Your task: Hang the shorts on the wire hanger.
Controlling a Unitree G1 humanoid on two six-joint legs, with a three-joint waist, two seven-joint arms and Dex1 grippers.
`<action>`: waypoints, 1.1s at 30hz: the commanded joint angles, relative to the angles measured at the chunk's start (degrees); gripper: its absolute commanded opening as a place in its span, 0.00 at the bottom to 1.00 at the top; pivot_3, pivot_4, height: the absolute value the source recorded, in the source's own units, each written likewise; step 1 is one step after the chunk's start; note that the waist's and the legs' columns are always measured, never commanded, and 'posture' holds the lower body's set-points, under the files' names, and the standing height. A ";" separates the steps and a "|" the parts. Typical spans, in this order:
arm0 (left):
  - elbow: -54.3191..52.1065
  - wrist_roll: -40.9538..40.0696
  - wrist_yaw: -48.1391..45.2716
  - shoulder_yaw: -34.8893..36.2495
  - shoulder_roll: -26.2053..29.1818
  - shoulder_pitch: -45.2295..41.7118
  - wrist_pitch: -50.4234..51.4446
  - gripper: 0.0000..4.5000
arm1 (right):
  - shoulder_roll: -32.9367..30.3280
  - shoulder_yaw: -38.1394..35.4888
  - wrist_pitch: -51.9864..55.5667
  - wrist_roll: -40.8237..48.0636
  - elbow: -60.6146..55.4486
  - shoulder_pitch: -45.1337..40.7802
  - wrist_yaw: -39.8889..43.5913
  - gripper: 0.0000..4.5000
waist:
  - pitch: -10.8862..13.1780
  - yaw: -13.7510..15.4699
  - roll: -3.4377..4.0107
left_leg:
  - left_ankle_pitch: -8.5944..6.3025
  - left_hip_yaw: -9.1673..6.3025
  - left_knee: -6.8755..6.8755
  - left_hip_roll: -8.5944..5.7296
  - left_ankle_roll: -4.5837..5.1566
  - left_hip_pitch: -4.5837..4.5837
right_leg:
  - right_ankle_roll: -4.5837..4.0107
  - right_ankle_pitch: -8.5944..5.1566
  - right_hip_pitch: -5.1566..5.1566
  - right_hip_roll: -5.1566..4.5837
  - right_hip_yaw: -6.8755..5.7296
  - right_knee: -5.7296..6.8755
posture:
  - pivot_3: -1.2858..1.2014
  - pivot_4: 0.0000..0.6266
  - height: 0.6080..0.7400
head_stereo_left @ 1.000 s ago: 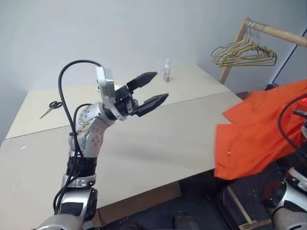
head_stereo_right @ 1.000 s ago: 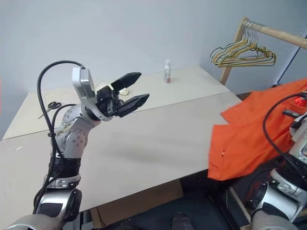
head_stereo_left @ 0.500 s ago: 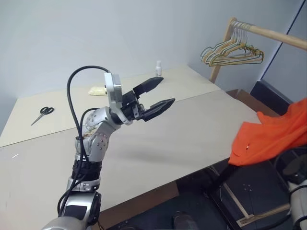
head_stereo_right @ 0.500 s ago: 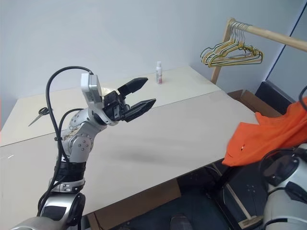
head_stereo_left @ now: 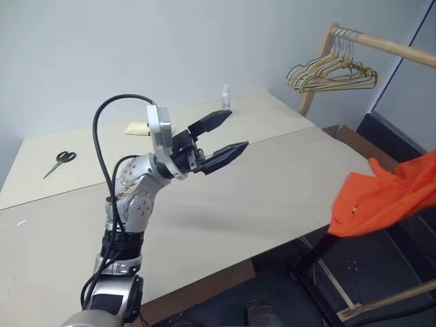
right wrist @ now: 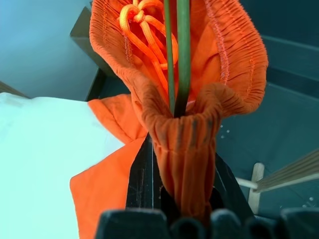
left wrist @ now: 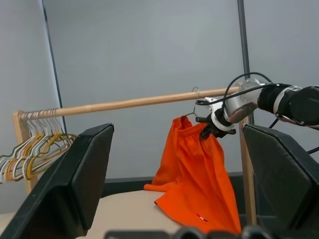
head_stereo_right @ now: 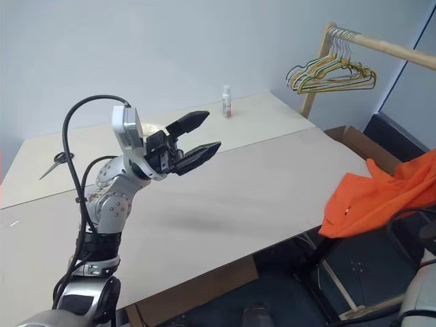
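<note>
Shorts (head_stereo_right: 371, 197) carried rightward off the table (head_stereo_right: 259, 191) edge, pinched with hanger (left wrist: 192, 102) in clamped right gripper (left wrist: 206, 130), left gripper (head_stereo_left: 221, 136) spread over bare tabletop

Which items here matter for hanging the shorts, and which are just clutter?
In play:
- shorts, orange, waistband pinched in the right gripper
- wire hanger, hooked on the wooden rail, its wires running through the waistband
- left gripper, open, holding nothing

Lying about:
- scissors, small white bottle and a yellowish item on the table
- bunched hangers
</note>
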 commanded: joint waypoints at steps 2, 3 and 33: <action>-1.98 -1.75 -0.41 0.99 0.30 -0.43 -0.45 0.99 | -1.46 1.37 -3.10 2.35 1.41 -1.58 -0.38 0.00 | 0.05 0.16 0.00 | 0.00 0.00 0.00 0.00 0.00 0.00 | 0.01 -0.01 0.02 -0.01 0.00 -0.04 | 0.47 0.00 1.00; -2.03 -1.79 -0.44 0.89 0.34 -0.37 -0.53 0.99 | -1.53 1.33 -3.15 2.80 1.86 -1.44 -0.59 0.00 | 0.06 0.19 0.01 | 0.00 0.00 0.00 -0.01 0.00 0.00 | 0.02 -0.01 0.02 -0.01 0.00 -0.05 | 0.47 0.00 1.00; -1.85 -2.17 -1.30 1.16 -0.73 -0.33 -1.11 1.00 | 4.87 29.79 3.08 -15.81 -30.45 6.65 -15.55 0.99 | 0.01 0.59 0.19 | 0.13 0.03 0.01 -0.02 -0.24 -0.01 | 0.07 0.01 -0.20 -0.09 0.12 0.12 | 0.47 0.00 1.00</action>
